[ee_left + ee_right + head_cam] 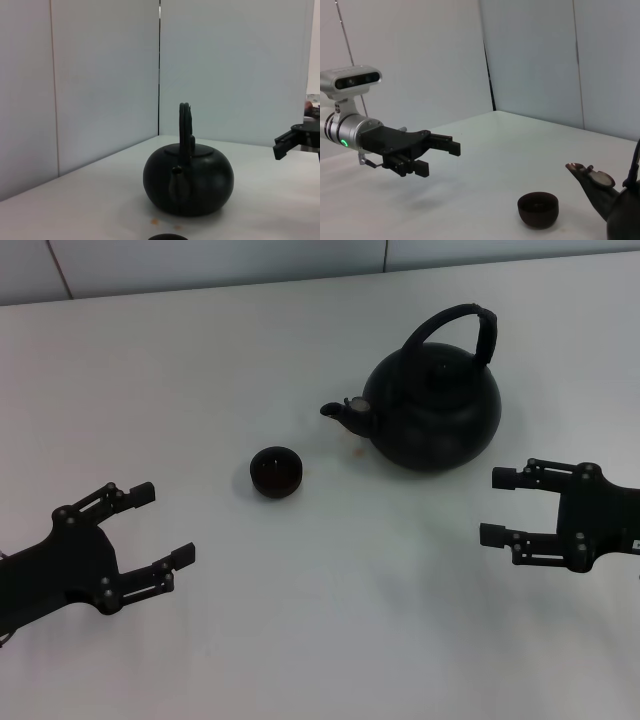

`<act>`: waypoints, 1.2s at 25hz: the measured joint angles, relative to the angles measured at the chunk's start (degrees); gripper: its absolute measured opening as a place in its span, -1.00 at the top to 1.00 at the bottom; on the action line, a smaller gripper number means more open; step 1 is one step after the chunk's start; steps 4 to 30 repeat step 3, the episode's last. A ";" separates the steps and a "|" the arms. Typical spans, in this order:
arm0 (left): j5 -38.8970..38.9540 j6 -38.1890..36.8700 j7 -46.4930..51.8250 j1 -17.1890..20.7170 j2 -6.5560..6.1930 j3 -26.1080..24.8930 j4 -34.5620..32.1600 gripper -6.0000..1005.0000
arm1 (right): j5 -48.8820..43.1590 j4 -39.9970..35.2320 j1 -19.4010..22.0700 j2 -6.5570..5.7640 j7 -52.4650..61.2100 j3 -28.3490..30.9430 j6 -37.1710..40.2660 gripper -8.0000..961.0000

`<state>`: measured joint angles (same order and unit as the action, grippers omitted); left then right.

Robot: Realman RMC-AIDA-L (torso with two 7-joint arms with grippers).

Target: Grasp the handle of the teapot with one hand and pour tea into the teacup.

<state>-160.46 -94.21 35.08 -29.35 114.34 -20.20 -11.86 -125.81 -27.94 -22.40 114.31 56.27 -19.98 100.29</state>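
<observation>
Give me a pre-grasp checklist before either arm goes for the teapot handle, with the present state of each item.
1. Teapot upright on the table: ok.
2. Handle standing free, nothing over it: ok.
3. Right gripper open, just short of the teapot, touching nothing: ok.
4. Left gripper open and well away from the teapot: ok.
5. Teacup upright, off the spout side, apart from the pot: ok.
6. Lid seated firmly enough to tilt: cannot tell.

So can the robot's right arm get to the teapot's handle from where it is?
Probably yes. The right gripper hovers open just in front of the teapot, with only bare table between them. The handle stands upright with nothing over it. The left gripper and teacup are well aside.
</observation>
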 joint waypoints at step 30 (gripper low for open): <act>0.04 0.02 0.51 -0.15 -0.13 0.24 -0.11 -0.71 | -0.02 -0.01 0.01 0.02 0.01 -0.04 -0.09 -0.56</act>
